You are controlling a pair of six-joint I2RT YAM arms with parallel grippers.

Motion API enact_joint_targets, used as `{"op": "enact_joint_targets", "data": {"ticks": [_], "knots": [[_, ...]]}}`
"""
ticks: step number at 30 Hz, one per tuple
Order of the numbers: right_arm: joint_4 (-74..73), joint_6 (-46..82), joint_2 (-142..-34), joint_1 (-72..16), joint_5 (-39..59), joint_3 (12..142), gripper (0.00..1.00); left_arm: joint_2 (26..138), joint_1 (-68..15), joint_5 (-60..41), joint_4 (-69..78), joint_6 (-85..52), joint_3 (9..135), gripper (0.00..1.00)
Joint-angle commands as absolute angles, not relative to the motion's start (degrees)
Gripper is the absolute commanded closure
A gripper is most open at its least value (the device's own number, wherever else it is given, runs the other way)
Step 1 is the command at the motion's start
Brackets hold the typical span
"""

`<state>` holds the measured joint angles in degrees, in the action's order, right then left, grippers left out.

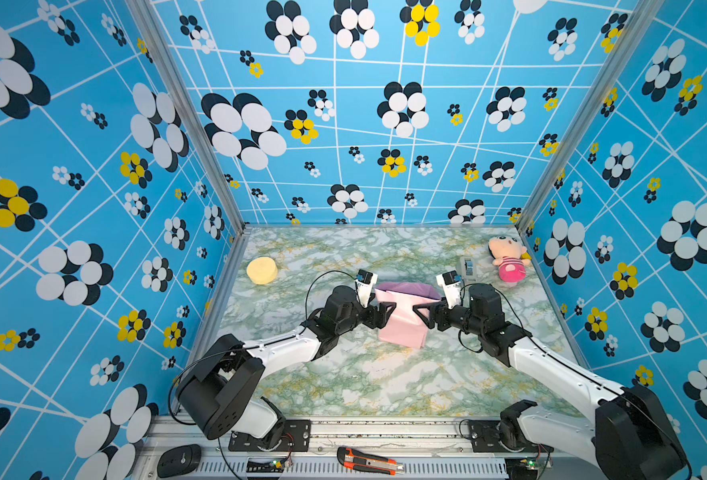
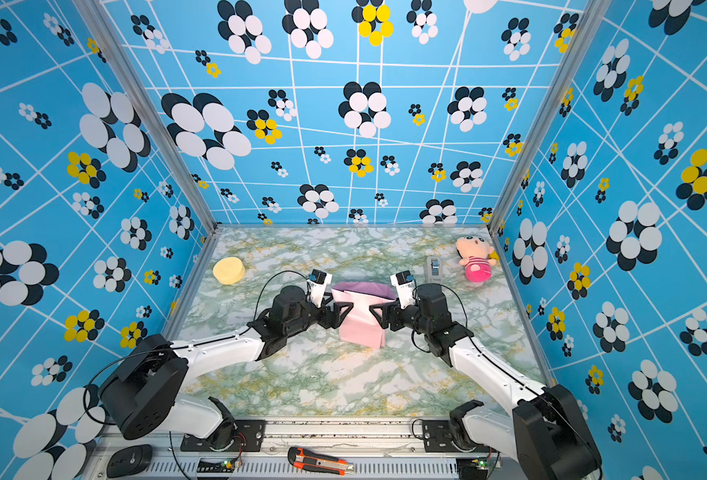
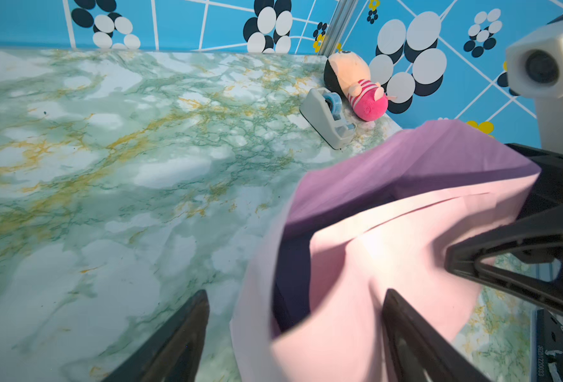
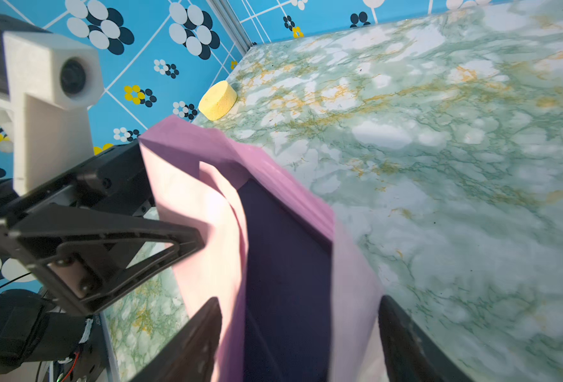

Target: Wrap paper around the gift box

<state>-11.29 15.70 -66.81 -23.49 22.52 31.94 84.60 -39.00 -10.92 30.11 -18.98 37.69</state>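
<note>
- Step in hand: folding the paper (image 1: pixel 401 324) around the gift box (image 4: pixel 286 264), at the middle of the table (image 1: pixel 343 382); navy ends exposed
- Left hand (image 1: pixel 388 309) released, jaws spread beside the paper; right hand (image 1: pixel 419 311) straddles the box end; whether it grips cannot be told
- Next move, judged: press the overlapped flaps flat against the lid

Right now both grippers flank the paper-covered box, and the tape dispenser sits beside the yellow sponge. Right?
No. The tape dispenser sits beside the plush doll, not the yellow sponge; both top views show it. The rest holds.
</note>
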Motion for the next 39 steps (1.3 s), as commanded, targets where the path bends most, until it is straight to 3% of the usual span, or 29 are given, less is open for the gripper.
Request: {"op": "enact_joint_targets", "data": {"ticks": [1, 12, 18, 28, 34, 39], "knots": [[-10.4, 16.5, -67.9, -23.1, 18.9, 33.5, 0.25, 86.0, -38.6, -9.2, 28.0, -20.1, 39.3, 0.19], [-3.0, 14.5, -70.8, -23.0, 8.7, 33.6, 0.33, 84.7, -38.6, -4.3, 25.2, -20.9, 36.1, 0.28], [-0.1, 12.7, -66.8, -23.0, 7.0, 34.1, 0.28, 83.9, -38.7, -2.7, 23.8, -21.5, 34.9, 0.29], [-1.0, 18.5, -59.2, -24.8, 16.3, 33.3, 0.21, 83.8, -39.5, -1.8, 22.2, -21.4, 36.1, 0.29], [-3.1, 21.0, -65.1, -25.6, 17.0, 34.7, 0.21, 84.3, -40.0, -1.8, 22.2, -21.2, 36.6, 0.29], [-0.1, 22.1, -70.5, -25.8, 9.7, 36.7, 0.29, 84.6, -40.3, -1.6, 22.2, -21.4, 37.0, 0.29]]}}
